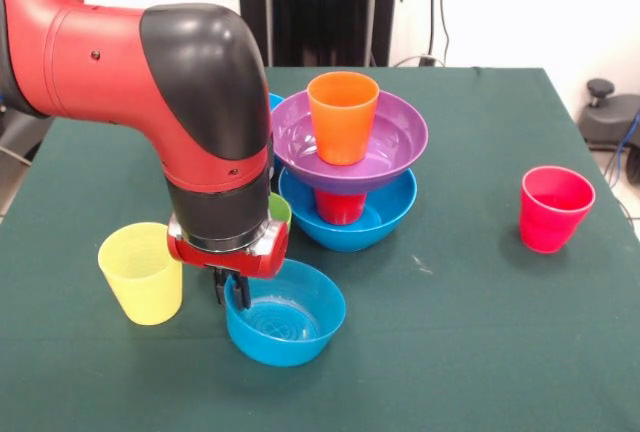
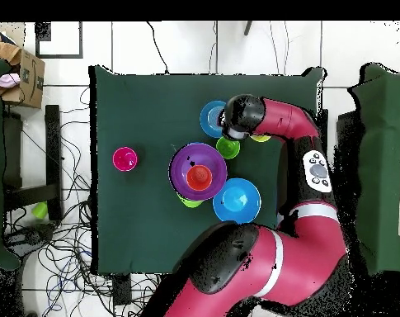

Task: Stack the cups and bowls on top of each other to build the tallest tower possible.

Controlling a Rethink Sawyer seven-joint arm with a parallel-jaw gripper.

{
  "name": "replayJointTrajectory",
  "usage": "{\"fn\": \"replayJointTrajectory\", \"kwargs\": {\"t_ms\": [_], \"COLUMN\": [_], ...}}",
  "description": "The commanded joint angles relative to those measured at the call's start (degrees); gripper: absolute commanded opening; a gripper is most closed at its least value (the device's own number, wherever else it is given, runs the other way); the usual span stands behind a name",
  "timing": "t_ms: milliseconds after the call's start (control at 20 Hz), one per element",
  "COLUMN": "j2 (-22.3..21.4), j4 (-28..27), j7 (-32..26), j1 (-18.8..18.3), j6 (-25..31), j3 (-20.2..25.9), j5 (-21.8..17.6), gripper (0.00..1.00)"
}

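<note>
Fingers (image 1: 231,295) straddle the small blue bowl's (image 1: 290,317) rim, seemingly pinching it; lift straight, then centre it over the orange cup (image 1: 342,117).

The table (image 1: 480,352) wore a matt dark green cloth. The small blue bowl (image 1: 285,314), purple bowl (image 1: 390,142) and large blue bowl (image 1: 385,214) looked like glossy plastic. The orange cup (image 1: 342,117) and yellow cup (image 1: 143,272) were smooth, duller plastic. The arm (image 1: 150,72) had glossy red and black shells.
</note>
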Motion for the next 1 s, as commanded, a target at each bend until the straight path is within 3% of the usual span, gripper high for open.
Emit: {"fn": "replayJointTrajectory", "kwargs": {"t_ms": [50, 550, 1000], "j2": [1.83, 1.53, -3.02], "j4": [0.7, 2.32, 7.96], "j7": [-7.98, -7.21, -4.32], "j1": [1.26, 0.45, 0.72], "j6": [-0.93, -2.3, -2.1], "j3": [2.02, 2.77, 2.34], "j5": [-4.66, -3.71, -2.33], "gripper": [0.0, 0.0, 0.0]}}
